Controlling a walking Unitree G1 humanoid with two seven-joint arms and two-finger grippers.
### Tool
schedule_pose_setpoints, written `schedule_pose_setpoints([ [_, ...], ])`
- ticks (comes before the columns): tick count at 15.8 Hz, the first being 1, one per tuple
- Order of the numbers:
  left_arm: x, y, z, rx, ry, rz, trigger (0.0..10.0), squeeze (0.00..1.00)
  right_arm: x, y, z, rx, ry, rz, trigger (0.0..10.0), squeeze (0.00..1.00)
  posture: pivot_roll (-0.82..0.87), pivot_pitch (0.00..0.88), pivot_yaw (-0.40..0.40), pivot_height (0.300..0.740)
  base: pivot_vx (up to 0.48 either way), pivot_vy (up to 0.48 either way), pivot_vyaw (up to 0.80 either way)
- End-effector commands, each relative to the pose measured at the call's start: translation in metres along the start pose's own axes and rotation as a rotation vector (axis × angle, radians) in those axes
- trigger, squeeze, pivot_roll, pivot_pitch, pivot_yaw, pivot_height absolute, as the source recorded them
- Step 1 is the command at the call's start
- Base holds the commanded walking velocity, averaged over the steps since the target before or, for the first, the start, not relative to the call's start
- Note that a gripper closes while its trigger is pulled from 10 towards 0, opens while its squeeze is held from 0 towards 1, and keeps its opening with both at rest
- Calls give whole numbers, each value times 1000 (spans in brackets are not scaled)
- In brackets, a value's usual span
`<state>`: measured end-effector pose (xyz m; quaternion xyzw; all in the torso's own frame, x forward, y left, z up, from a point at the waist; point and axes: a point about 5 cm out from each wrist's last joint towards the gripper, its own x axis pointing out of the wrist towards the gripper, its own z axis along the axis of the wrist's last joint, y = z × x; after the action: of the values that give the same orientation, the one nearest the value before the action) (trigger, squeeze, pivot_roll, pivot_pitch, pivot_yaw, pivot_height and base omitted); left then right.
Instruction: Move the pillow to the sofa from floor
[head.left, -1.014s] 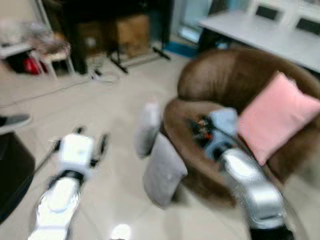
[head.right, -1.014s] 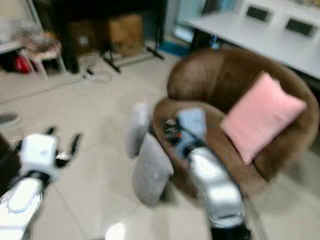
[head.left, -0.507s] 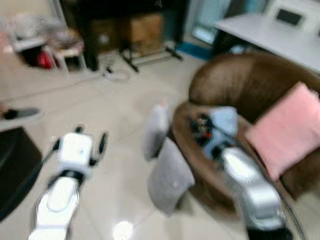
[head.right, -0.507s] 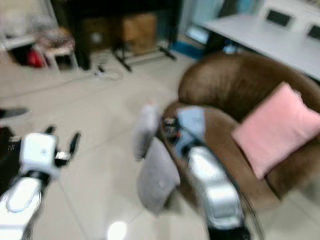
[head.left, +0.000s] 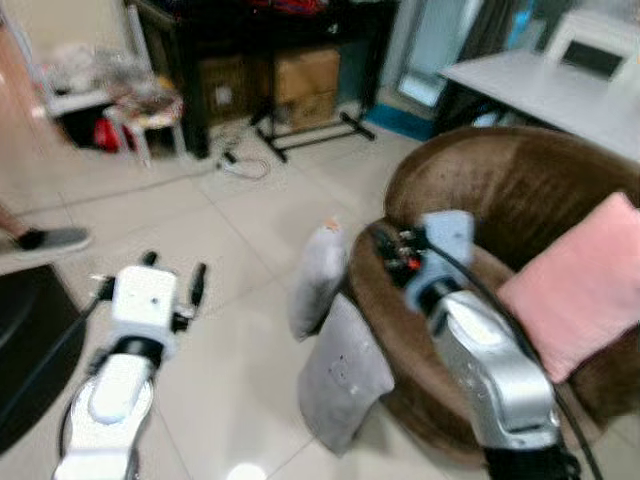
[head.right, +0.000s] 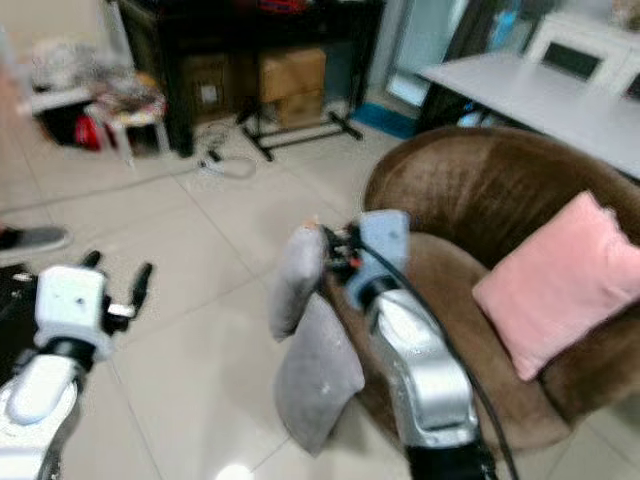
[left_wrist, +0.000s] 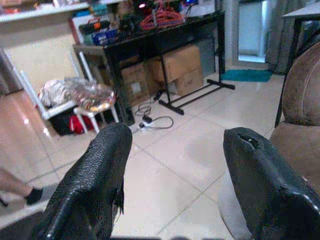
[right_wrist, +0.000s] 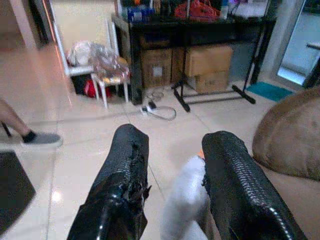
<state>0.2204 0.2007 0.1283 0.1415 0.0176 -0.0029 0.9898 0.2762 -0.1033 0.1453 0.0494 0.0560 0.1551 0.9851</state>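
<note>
right end effector (right_wrist: 172, 200) hangs parted well away from a grey pillow (head.right: 298, 280) leaning against the brown sofa (head.right: 480, 200).

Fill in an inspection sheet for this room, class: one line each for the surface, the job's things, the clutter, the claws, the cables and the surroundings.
Surface: pale tiled floor, glossy.
Job's things: two grey pillows stand on the floor, leaning against the brown sofa; a pink pillow already lies on its seat.
Clutter: cardboard boxes under a dark table; a small white stool.
Claws: left claw open, over bare floor; right claw open, in the air, well away from the upper grey pillow.
Cables: a white cord on the floor; a black cable along the right arm.
Surroundings: white table behind the sofa; a person's foot at the left.
</note>
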Motion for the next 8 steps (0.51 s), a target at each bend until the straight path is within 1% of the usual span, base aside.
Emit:
schedule_pose_setpoints([
  [1, 3, -7, 3, -16, -11, -21, 10000, 0, -3, -14, -1, 1, 12, -55, 10000, 0, -50, 0, -67, 740, 341, 0, 0],
  [8, 6, -6, 4, -12, -16, -30, 10000, 0, -3, -15, -2, -5, 17, -64, 10000, 0, -52, 0, -66, 740, 351, 0, 0],
])
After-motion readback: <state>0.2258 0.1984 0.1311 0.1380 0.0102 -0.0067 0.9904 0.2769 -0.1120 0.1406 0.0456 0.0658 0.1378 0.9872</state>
